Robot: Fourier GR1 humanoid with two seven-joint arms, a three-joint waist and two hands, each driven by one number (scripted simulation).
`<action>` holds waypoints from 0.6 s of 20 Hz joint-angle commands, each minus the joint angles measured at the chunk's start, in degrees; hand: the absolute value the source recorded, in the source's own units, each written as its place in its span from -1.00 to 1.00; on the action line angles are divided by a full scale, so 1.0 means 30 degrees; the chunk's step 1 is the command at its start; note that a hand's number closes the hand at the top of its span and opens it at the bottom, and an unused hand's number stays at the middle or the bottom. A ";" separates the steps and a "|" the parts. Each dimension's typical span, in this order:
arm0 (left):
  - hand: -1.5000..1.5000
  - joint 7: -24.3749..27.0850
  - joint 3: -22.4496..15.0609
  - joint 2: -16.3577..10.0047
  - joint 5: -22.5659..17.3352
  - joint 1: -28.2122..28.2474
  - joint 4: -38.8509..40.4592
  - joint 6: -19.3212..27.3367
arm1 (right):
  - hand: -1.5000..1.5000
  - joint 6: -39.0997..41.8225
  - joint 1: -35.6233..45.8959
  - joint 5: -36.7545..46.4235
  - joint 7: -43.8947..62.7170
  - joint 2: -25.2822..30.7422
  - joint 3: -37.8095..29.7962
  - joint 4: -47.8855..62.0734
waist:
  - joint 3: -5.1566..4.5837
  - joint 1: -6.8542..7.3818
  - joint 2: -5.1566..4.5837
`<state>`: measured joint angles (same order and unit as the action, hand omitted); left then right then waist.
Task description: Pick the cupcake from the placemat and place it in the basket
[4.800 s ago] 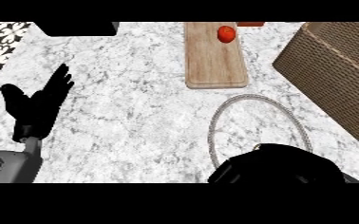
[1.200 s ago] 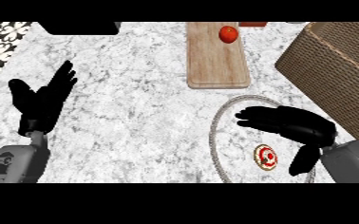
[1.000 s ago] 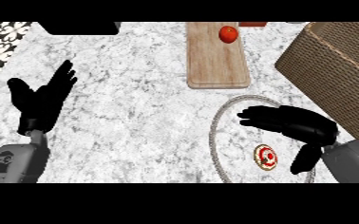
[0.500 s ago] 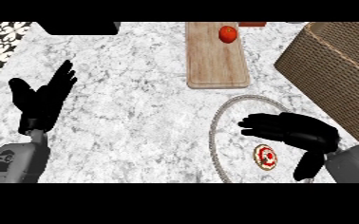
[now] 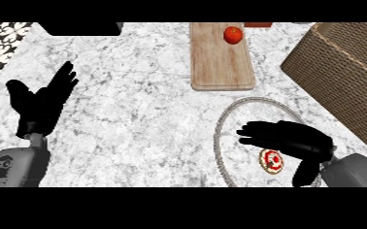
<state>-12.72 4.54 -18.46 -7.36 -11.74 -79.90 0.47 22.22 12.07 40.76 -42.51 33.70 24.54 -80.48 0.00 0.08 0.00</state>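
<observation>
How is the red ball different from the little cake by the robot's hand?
The red ball is plain red; the cupcake is red and white with a tan edge. The red ball lies on the wooden board; the cupcake lies on the round placemat, beside the right hand. Both are small and round.

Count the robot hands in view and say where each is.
2. The left hand rests open at the left edge; the right hand hovers over the cupcake on the placemat.

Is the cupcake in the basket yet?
No, the cupcake lies on the placemat, beside the right hand, apart from the basket.
</observation>
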 commanded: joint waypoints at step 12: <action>0.00 -0.0023 0.0772 0.0460 0.0746 -0.0623 0.0575 -0.0184 | 1.00 -0.0697 -0.1646 0.3954 -0.1159 -0.0558 0.1095 -0.2015 | -0.0009 -0.0166 0.0030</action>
<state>-12.56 6.40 -17.55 -6.13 -11.99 -79.52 -0.85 16.39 11.15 50.92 -47.82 31.64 26.54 -78.92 -0.15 0.07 0.19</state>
